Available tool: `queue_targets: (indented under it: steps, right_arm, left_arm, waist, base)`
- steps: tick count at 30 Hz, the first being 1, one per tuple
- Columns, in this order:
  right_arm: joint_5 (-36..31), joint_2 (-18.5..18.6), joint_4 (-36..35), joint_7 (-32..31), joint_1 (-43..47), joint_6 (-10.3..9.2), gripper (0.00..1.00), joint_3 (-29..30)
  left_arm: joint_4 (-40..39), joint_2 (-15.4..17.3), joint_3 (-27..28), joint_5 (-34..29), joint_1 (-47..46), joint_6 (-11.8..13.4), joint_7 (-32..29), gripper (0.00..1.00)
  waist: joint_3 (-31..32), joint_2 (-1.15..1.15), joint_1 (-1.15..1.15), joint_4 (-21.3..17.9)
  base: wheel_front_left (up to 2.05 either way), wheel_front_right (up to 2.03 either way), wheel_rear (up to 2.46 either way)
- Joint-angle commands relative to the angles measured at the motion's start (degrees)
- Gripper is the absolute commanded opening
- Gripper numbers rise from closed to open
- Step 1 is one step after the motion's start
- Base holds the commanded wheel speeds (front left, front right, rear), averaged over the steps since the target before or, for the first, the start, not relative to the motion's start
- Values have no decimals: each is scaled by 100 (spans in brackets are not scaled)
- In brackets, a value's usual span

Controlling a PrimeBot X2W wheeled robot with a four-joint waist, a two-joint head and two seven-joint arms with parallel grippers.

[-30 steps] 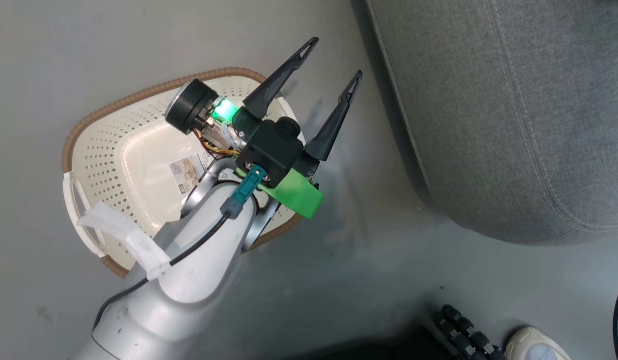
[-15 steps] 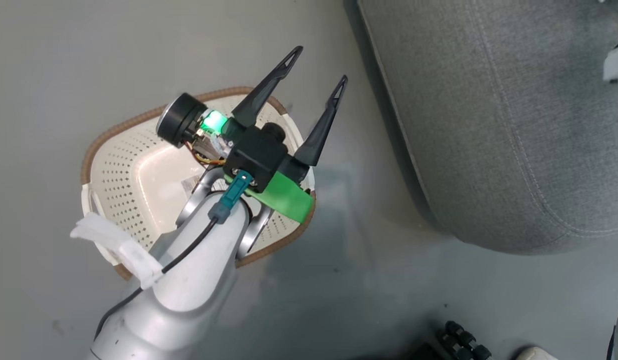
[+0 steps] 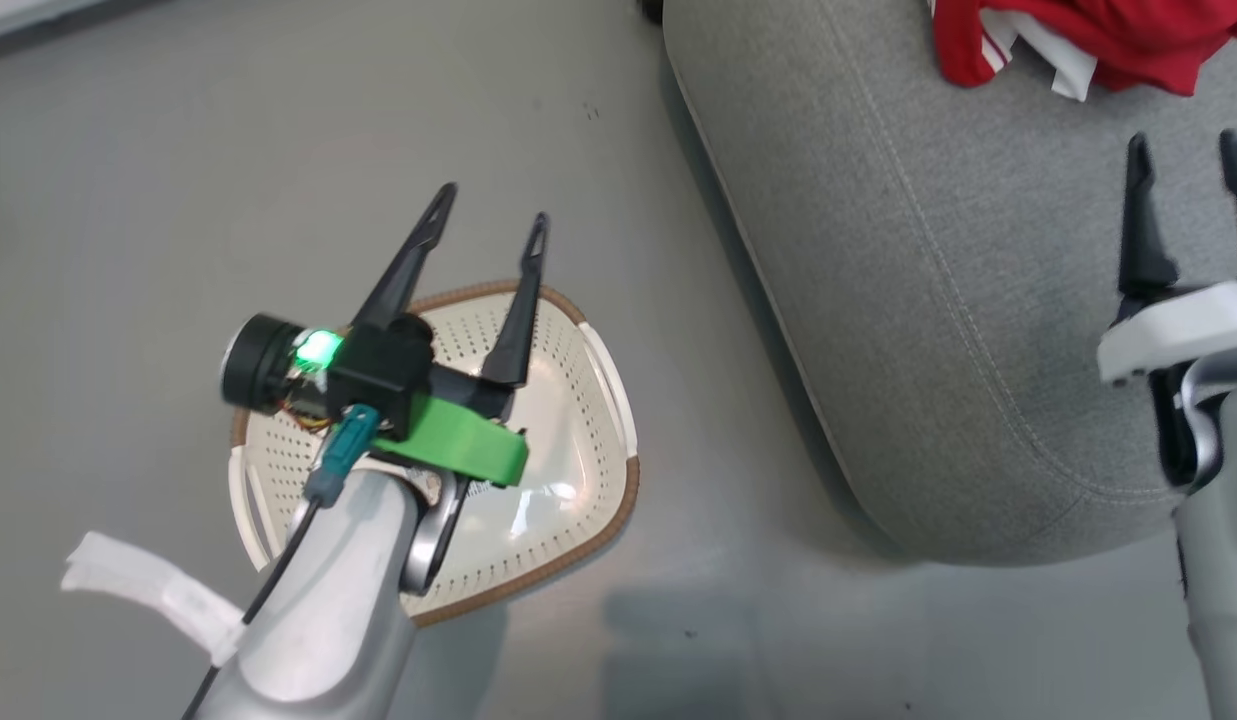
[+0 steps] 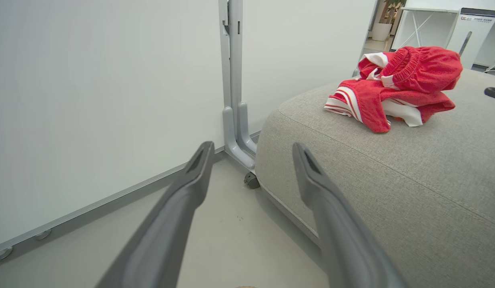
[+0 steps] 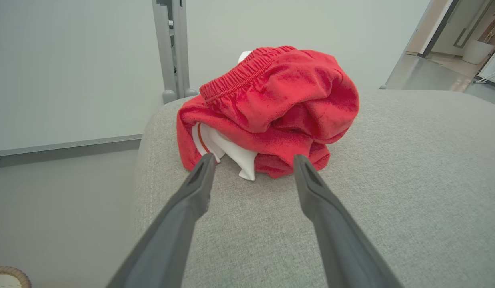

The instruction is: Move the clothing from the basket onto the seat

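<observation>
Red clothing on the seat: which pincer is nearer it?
Right. The right pincer points at the clothing from just short of it; left pincer hangs over the basket.

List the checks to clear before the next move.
1. Clothing lying on the seat: ok.
2. Nothing hanging over the seat's edge: ok.
3. Right gripper open, apart from the clothing: ok.
4. Left gripper open, holding nothing: ok.
5. Basket free of clothing: ok where it shows; the left arm hides part.
</observation>
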State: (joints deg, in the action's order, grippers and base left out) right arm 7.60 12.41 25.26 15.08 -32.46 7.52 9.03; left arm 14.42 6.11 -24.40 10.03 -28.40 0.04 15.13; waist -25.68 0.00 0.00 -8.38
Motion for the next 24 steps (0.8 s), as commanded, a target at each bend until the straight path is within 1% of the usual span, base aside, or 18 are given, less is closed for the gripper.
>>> queue_targets:
  steps: [1, 6, 11, 17, 24]
  right_arm:
    - [69, -21, -88, 13, 201, -6, 100, -101]
    - [137, -150, -347, 13, 685, -6, 100, -386]
    - [166, -338, -602, 13, 1028, -6, 100, -662]
    - [98, -528, -872, 13, 1281, -6, 100, -960]
    - [24, -702, -1178, 13, 1503, -6, 100, -1159]
  left_arm:
    - [-45, 52, 128, 28, 191, 49, 2, 100]
    - [-130, 90, 569, 83, 641, 101, 3, 100]
    - [-223, 42, 983, 111, 1077, 119, 3, 100]
    - [-266, -56, 1354, 80, 1486, 105, 3, 100]
    - [-308, -141, 1753, 44, 1834, 70, 2, 100]
  waist:
    - [505, 0, 0, 135]
    - [909, 0, 0, 324]
    - [1285, 0, 0, 588]
    - [1609, 0, 0, 943]
    - [1892, 0, 0, 1346]
  base:
    - [0, 0, 0]
    - [0, 0, 0]
    - [0, 0, 0]
    - [0, 0, 0]
    - [0, 0, 0]
